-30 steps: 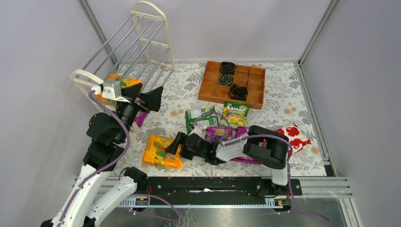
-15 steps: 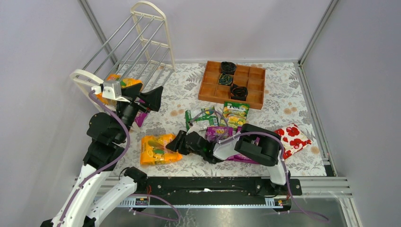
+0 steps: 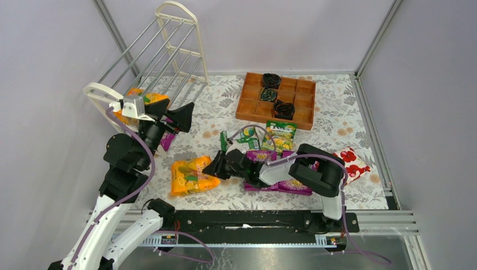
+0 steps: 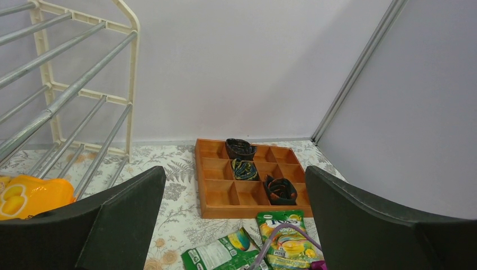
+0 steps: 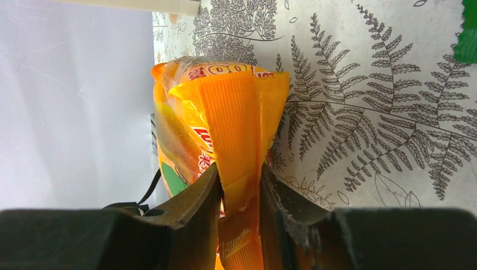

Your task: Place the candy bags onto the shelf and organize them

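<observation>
Left gripper (image 3: 179, 117) hangs beside the shelf (image 3: 179, 34), jaws spread wide, holding nothing. Glossy orange candy bag (image 3: 188, 177), fruit print, crumpled, lies near-left on the table (image 3: 337, 121). Right gripper (image 3: 218, 167) pinches its ribbed seal edge.

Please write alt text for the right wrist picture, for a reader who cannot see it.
The right gripper pinches the ribbed end seal of an orange candy bag between its black fingers. Behind it is a tablecloth printed with grey ferns; a bit of green bag shows at the top right.
</observation>
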Tool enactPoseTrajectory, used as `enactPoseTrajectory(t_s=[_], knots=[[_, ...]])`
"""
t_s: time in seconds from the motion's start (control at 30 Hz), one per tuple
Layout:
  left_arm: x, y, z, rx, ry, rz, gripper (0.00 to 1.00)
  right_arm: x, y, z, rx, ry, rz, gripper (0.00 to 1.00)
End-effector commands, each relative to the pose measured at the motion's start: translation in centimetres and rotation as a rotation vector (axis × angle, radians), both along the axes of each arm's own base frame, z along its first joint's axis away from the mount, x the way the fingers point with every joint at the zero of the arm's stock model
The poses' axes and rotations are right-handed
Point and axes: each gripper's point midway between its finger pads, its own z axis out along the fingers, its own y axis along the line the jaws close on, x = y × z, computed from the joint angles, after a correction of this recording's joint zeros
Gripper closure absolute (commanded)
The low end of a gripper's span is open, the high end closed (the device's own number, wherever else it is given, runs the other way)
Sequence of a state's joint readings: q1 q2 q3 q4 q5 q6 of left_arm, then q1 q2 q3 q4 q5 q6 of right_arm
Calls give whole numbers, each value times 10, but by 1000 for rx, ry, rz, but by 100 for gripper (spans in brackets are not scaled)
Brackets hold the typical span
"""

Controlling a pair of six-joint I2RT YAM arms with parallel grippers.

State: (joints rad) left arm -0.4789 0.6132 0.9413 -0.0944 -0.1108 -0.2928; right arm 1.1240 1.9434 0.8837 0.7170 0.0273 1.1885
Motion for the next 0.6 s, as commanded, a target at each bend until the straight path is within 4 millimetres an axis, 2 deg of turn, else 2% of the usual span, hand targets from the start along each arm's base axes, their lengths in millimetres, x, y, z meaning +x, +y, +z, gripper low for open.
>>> enactPoseTrajectory(t_s=[0.0,0.23,0.47,0.57], knots=[[1,0,10,-25,-34,7,1,3,-6,27,33,-28,14,79],[0,1,11,-29,-38,10,1,19,-14,64,78,-46,-5,100],[-2,4,13,-36,-46,15,1,39,-25,101,106,-87,-55,100],[-5,6,16,-37,-56,18,1,56,-31,120,126,-120,-110,100]])
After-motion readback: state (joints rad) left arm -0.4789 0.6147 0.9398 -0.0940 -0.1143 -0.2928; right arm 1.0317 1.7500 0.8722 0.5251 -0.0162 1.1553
